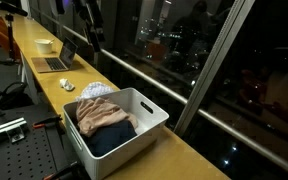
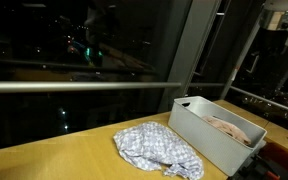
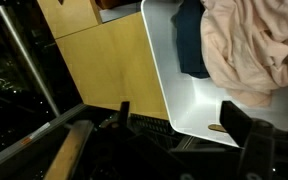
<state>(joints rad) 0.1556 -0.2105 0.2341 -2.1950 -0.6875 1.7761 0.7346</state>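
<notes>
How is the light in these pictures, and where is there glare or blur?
In both exterior views the window is dark with reflected lights; in an exterior view the patterned cloth looks soft; in the wrist view the white bin is bright, the pink cloth slightly blurred.

Room on the counter (image 1: 84,70)
Bin (image 1: 134,143) and cloth (image 1: 96,90) crowd one end; bare wood runs to the laptop (image 1: 54,62).

one white bin (image 1: 134,150), one pink garment (image 1: 102,113), one navy garment (image 1: 109,141), one patterned cloth (image 2: 156,148), one laptop (image 1: 56,62), one cup (image 1: 45,45)
</notes>
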